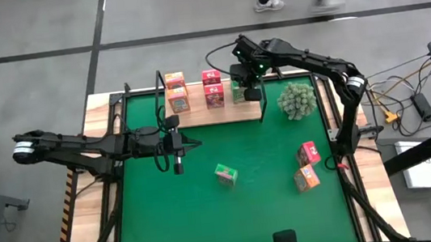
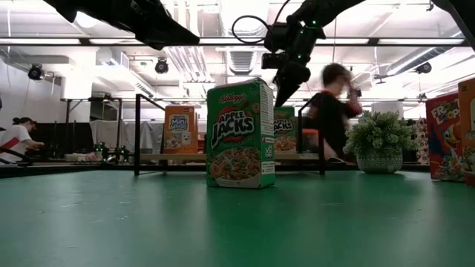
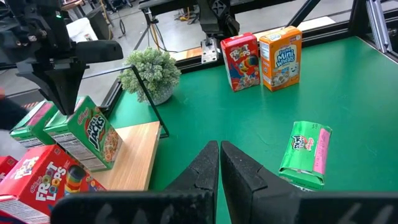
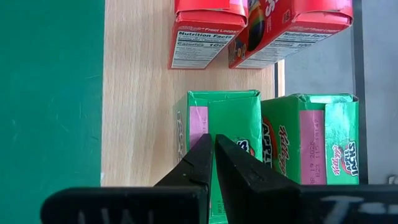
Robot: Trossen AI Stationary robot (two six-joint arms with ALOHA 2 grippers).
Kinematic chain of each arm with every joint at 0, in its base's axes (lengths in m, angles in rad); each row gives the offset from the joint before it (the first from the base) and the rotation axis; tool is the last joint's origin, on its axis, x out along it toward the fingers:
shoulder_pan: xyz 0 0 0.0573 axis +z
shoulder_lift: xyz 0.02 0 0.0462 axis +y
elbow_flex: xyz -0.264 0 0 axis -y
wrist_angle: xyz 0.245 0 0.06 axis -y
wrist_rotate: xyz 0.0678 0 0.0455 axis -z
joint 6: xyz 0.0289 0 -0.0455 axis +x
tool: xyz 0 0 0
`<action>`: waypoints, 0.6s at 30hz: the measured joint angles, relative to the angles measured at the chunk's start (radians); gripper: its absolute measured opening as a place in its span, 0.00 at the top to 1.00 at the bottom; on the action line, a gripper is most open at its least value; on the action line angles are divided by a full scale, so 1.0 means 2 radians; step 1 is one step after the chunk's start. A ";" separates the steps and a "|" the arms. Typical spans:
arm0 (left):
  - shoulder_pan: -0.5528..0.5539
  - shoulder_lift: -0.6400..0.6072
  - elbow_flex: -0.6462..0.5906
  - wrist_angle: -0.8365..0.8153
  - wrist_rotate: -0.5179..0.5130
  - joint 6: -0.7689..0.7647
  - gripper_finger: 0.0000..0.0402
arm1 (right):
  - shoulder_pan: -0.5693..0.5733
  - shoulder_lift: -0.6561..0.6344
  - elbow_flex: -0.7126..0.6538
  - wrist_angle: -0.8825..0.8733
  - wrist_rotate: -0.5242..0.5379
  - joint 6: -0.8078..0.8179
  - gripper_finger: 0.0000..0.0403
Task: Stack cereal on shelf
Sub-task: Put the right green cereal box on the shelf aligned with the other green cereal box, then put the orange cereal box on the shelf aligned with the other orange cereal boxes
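Right claw (image 1: 250,92) hanging directly above the flat light wooden shelf board (image 1: 199,116), fingers drawn together to a narrow slit and gripping nothing. Straight beneath, in the right wrist view, the top flap of a small green Apple Jacks cereal box (image 4: 224,134) standing upright on the board, a second green box (image 4: 309,140) just beside it, and two red Froot Loops boxes (image 4: 261,28) farther along. From above, also two small orange cereal boxes (image 1: 175,90) at the board's other end, so six boxes shelved in three pairs.

Left claw (image 1: 195,145) out over the green mat of the surface (image 1: 169,216), fingers likewise pressed nearly shut and empty, pointing across the mat. Ahead of it and slightly toward the front edge, the third green cereal box (image 1: 226,173), standing upright on the mat. Clearly nearer the left claw than the right.

Farther off, near the right edge of the mat, one red box (image 1: 309,153) and one orange box (image 1: 307,178) standing just beside each other, closer to the right arm's base. Fuzzy grey-green plant ball (image 1: 297,100) beside the board's end.

Probable next pick: one of these three loose boxes; fingers must spread first.
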 joint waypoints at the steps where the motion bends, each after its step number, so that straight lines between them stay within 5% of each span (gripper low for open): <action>1: 0.000 0.000 0.000 0.000 0.000 0.000 1.00 | 0.000 -0.002 0.000 0.000 0.000 0.000 0.97; 18: 0.000 0.000 0.000 0.001 0.000 0.000 1.00 | 0.023 -0.035 0.020 -0.027 0.001 0.050 0.97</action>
